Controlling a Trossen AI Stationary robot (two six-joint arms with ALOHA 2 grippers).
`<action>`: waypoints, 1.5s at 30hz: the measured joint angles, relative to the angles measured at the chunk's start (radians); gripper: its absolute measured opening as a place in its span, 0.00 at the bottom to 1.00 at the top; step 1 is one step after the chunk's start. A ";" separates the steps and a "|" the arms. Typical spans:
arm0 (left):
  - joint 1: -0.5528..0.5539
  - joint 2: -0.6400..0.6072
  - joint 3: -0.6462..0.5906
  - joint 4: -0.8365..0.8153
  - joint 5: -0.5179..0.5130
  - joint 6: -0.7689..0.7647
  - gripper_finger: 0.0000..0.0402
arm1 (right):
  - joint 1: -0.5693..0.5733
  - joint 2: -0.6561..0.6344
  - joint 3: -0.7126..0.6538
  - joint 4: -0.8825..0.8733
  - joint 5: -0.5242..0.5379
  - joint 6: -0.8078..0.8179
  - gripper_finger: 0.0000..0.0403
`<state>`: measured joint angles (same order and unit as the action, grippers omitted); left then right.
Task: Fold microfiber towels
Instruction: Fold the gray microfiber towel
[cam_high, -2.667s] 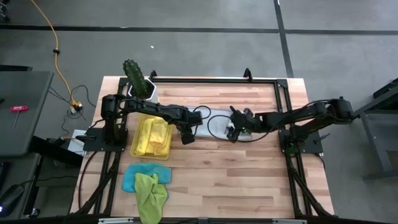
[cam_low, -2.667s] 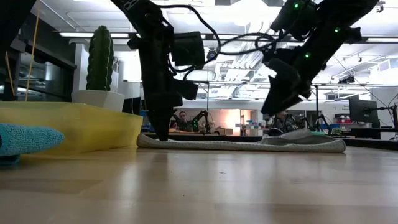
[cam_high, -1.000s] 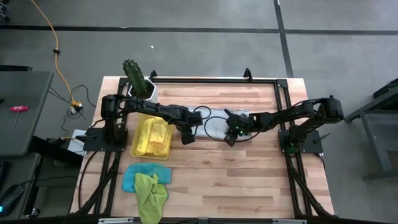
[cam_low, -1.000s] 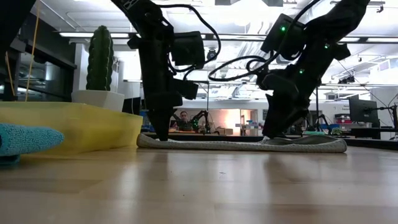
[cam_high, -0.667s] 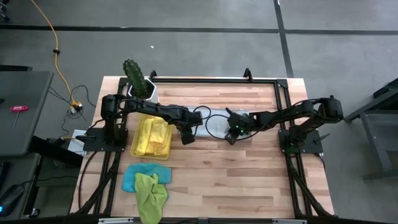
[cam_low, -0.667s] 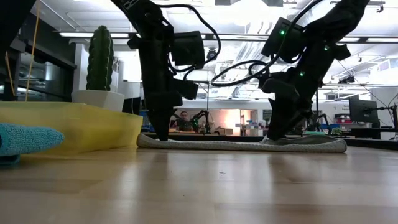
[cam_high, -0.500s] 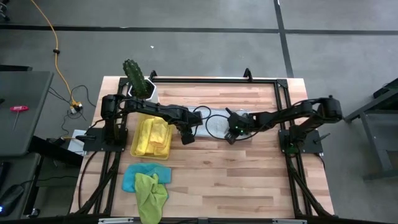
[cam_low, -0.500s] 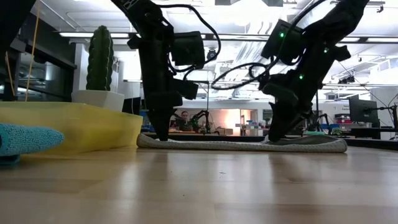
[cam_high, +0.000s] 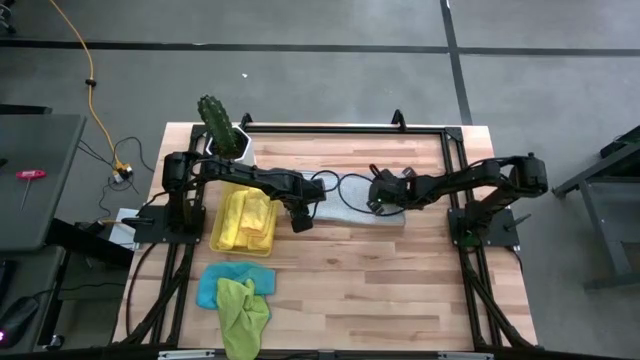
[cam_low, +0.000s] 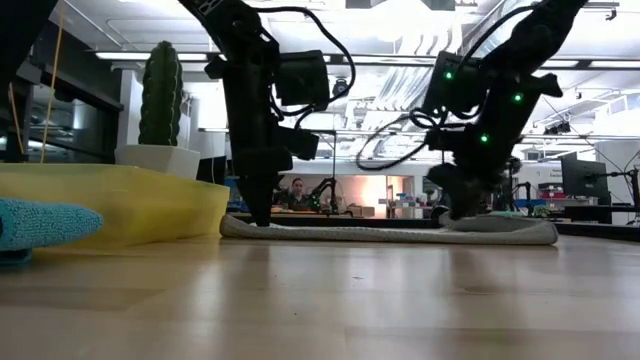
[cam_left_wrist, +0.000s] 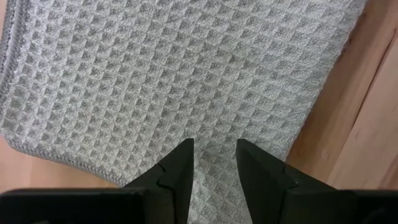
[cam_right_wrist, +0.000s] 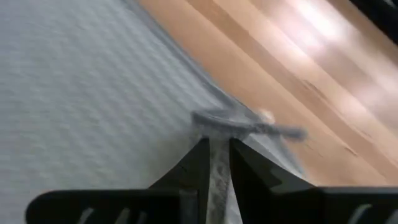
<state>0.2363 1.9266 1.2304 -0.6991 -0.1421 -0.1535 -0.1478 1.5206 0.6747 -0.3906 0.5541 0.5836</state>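
Note:
A grey waffle-weave towel (cam_high: 350, 213) lies flat on the wooden table between my two grippers; the low view shows it as a thin strip (cam_low: 380, 234). My left gripper (cam_high: 298, 220) stands upright on the towel's left end, fingers a little apart (cam_left_wrist: 213, 149). My right gripper (cam_high: 377, 202) slants down onto the towel's right half (cam_low: 462, 210) and is shut on a bit of the cloth (cam_right_wrist: 219, 149). Yellow towels (cam_high: 248, 218) lie in a yellow tray (cam_high: 216, 236). A blue towel (cam_high: 208, 288) and a green one (cam_high: 243, 310) lie nearer the front. My left gripper sets both fingertips (cam_left_wrist: 181, 155) down on the towel's top face (cam_left_wrist: 211, 124) close to its left end, pointing almost straight down. The cloth lies flat under them on the table. My right gripper pinches a small raised ridge of the towel's edge (cam_right_wrist: 242, 121) between its two fingers, slanting down from the table's right. The rest of the towel stays on the table.
A potted cactus (cam_high: 218, 122) stands at the far left corner, behind the tray (cam_low: 130, 200). Black cables (cam_high: 335, 183) loop over the towel's far side. Bare wood stretches along the front and right of the table.
My right gripper has gone a little toward the table's far edge over the grey towel and has turned at the wrist. My left gripper and the towel's left end have kept still.

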 joint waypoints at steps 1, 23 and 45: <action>0.000 0.000 0.000 0.000 0.000 0.000 0.28 | -0.003 0.000 0.004 -0.046 0.016 0.023 0.13; 0.000 0.000 0.000 -0.016 0.000 0.009 0.28 | 0.025 -0.004 0.028 -0.365 0.144 0.100 0.18; 0.000 0.000 0.000 -0.015 0.000 0.010 0.28 | -0.147 -0.004 -0.068 -0.190 0.002 -0.041 0.04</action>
<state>0.2359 1.9270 1.2304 -0.7139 -0.1417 -0.1436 -0.2950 1.5166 0.6064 -0.5803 0.5558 0.5422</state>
